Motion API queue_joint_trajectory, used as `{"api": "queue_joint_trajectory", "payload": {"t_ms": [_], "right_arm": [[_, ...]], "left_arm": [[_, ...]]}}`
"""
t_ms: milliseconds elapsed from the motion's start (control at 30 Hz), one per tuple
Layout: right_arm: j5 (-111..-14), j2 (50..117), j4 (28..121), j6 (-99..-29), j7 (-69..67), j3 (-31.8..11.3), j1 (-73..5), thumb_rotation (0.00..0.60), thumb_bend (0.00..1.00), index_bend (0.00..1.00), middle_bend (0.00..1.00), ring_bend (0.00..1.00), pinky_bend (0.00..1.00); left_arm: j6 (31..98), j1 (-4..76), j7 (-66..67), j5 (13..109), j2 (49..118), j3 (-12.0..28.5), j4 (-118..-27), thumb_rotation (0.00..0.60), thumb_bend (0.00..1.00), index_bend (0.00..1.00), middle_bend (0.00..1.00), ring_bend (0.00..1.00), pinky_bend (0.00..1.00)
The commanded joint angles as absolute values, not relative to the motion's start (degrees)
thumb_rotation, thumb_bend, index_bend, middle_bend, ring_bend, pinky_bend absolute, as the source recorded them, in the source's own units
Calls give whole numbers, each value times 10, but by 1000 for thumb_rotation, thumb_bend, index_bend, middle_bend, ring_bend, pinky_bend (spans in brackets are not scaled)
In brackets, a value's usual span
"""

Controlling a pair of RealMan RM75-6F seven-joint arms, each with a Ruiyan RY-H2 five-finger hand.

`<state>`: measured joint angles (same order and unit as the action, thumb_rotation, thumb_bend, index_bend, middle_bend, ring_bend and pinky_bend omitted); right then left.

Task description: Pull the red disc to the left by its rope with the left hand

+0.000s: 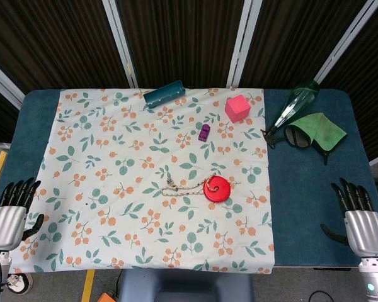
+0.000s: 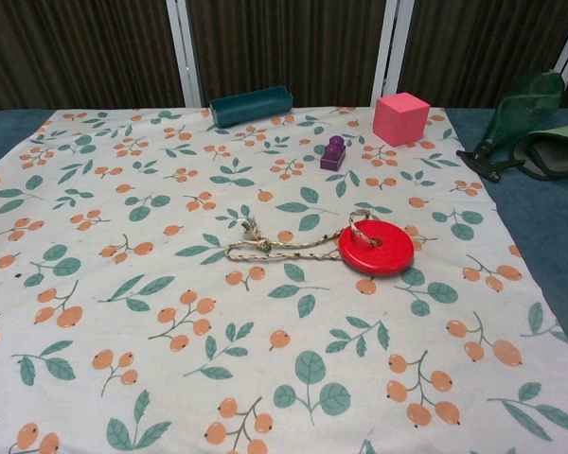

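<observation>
The red disc (image 1: pixel 217 189) (image 2: pixel 376 248) lies flat on the floral cloth, right of the middle. Its pale twisted rope (image 1: pixel 179 188) (image 2: pixel 275 244) runs from the disc's hole leftward and ends in a knotted loop. My left hand (image 1: pixel 10 211) hovers above the table's near left edge, fingers apart, holding nothing, far from the rope. At the near right edge, above the blue table top, my right hand (image 1: pixel 359 217) is likewise open and holds nothing. Neither hand shows in the chest view.
A pink cube (image 1: pixel 237 108) (image 2: pixel 400 117), a small purple block (image 1: pixel 205 131) (image 2: pixel 333 153) and a teal cylinder (image 1: pixel 164 94) (image 2: pixel 252 104) sit toward the far side of the cloth (image 1: pixel 101 157). A green bottle (image 1: pixel 294 106), dark glasses and a green cloth (image 1: pixel 321 130) lie far right.
</observation>
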<state>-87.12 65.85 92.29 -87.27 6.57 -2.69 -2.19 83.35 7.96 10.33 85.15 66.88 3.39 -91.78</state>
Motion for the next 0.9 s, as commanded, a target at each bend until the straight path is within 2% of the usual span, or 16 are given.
{"api": "queue_joint_trajectory", "payload": {"t_ms": [33,367,600,900], "right_arm": [[-870,659,919,-871,62,-27,-22,600,302,0,0,0,0],[-863,651,915,-870,50,-30,-20,600,302,0,0,0,0],[-854,654,909,-864,51,-34,-23,600,302,0,0,0,0],[-861,644,924,-858,52,-38,-31,600,302,0,0,0,0]], "left_arm": [[832,79,102,849,672,32,-919,600,407,0,19,0,42],[810,95,93,866,685,24,-923,600,408,0,19,0,43],[740,164,102,904,709,34,-946,600,407,0,19,0,44],[624,257,111,880,789,58,-931,600,408,0,17,0,44]]}}
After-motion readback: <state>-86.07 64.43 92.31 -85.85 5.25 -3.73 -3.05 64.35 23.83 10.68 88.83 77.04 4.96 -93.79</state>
